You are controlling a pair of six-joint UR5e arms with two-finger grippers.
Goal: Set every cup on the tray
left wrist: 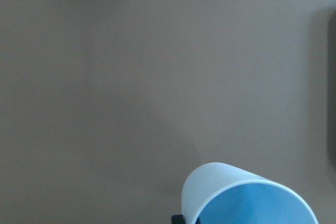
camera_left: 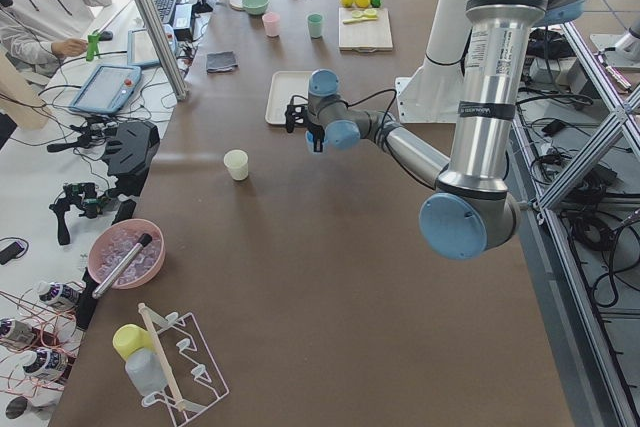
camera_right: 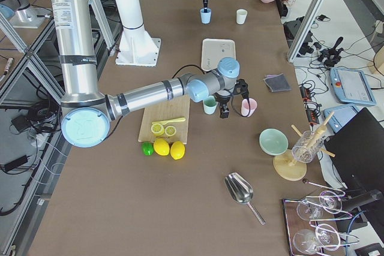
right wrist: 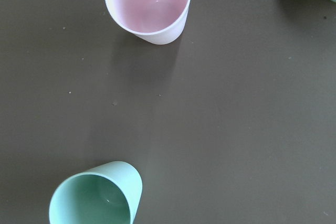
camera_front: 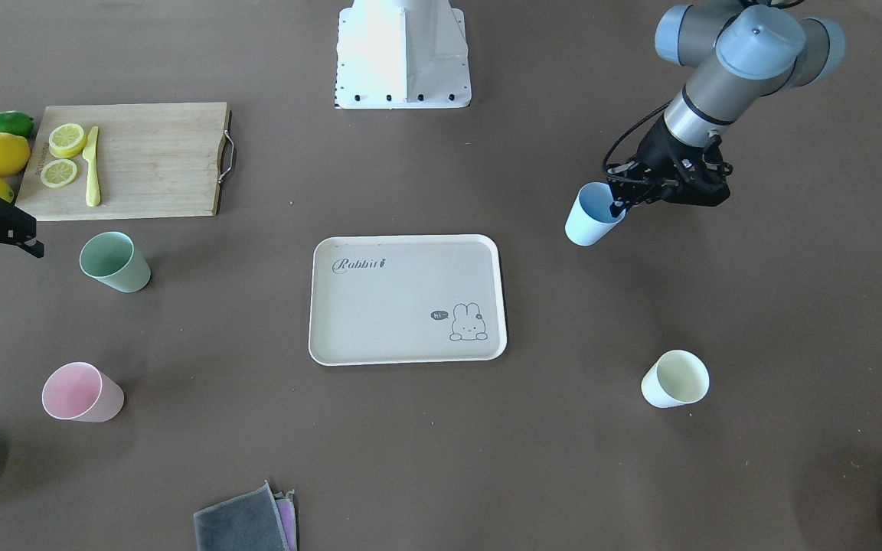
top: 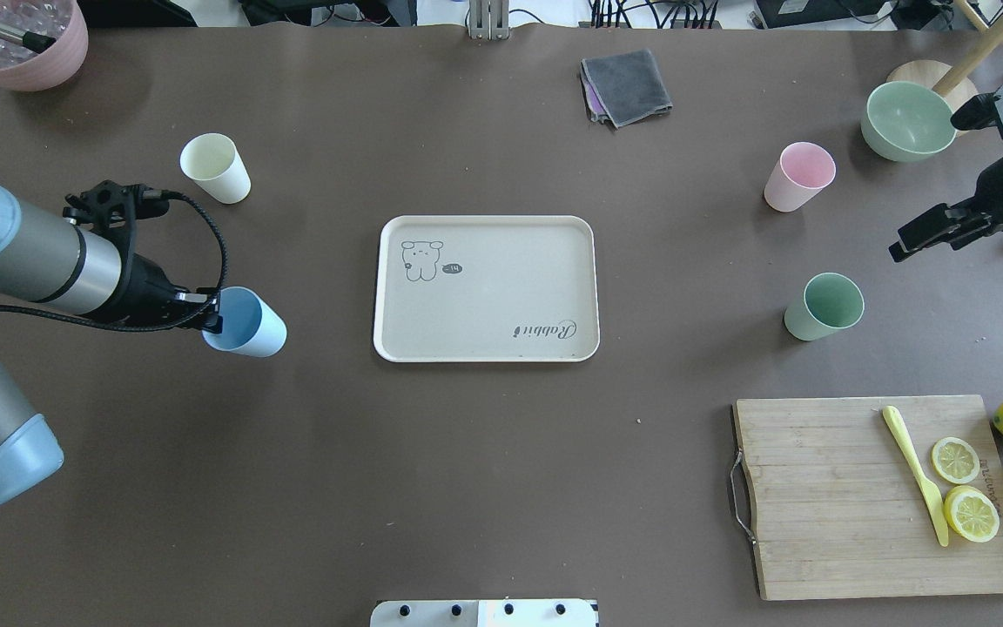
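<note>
The beige Rabbit tray (camera_front: 403, 306) lies mid-table with nothing on it. My left gripper (camera_front: 625, 200) is shut on the rim of the light blue cup (camera_front: 590, 218), one finger inside it, holding it tilted beside the tray's short edge; the cup also shows in the left wrist view (left wrist: 247, 200). The cream-white cup (camera_front: 674, 379) stands on the same side. The sage green cup (camera_front: 114, 262) and the pale pink cup (camera_front: 81, 392) stand upright on the other side. My right gripper (camera_front: 8, 260) is open and empty, hovering beyond the green cup.
A wooden cutting board (camera_front: 150, 161) with lemon slices and a yellow knife lies near the right arm, with lemons (camera_front: 1, 153) and a lime beside it. A green bowl (top: 906, 120), a pink pot (top: 23, 39) and a grey cloth (top: 625, 85) sit along the far edge.
</note>
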